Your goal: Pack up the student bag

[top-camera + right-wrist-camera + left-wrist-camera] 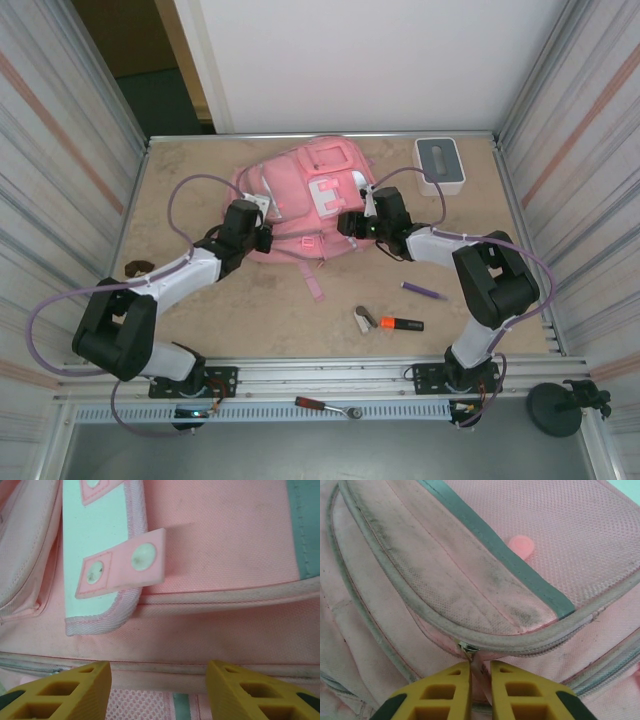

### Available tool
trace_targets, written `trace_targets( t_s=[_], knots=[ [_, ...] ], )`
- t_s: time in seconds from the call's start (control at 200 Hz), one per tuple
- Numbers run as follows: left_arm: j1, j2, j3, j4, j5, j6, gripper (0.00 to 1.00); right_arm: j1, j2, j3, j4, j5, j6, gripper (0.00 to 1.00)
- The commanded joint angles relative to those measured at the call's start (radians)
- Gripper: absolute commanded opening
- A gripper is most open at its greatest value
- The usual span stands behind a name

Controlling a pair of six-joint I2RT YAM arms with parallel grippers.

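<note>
Pink student bag (300,190) could be dragged by the zip pull (476,662) between the left gripper's closing fingers, the right gripper (159,680) being spread.

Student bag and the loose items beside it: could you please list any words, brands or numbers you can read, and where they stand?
None can be read.
student bag: no lettering visible in any view; its white patch is plain.
orange and black marker: any print is too small to read.
white box: no legible marking.
</note>
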Motion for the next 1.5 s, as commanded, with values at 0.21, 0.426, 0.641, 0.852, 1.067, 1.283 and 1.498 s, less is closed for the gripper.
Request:
trace_targets(
  t_s=[0.21,0.426,0.641,0.852,1.067,1.283,1.498],
  knots=[
    [0.041,-0.049,-0.035,0.008,0.069,0.021,0.06,-0.030,-0.004,-0.020,-0.042,0.030,-0.021,0.52],
    [0.045,-0.016,-0.027,0.024,0.100,0.025,0.17,-0.030,0.000,-0.019,-0.041,0.027,-0.020,0.52],
    [0.045,0.025,-0.013,0.045,0.109,0.020,0.23,-0.030,0.001,-0.022,-0.042,0.027,-0.019,0.52],
    [0.046,0.068,-0.008,0.059,0.118,0.003,0.26,-0.031,-0.004,-0.028,-0.047,0.030,-0.021,0.52],
    [0.047,0.067,-0.015,0.064,0.104,0.002,0.16,-0.038,-0.006,-0.022,-0.053,0.033,-0.023,0.52],
    [0.047,-0.015,-0.044,0.072,0.102,0.004,0.00,-0.061,-0.035,-0.022,-0.080,0.042,-0.027,0.52],
    [0.046,-0.092,-0.015,-0.002,0.245,-0.027,0.00,-0.091,-0.144,-0.034,-0.121,0.001,0.001,0.54]
  ],
)
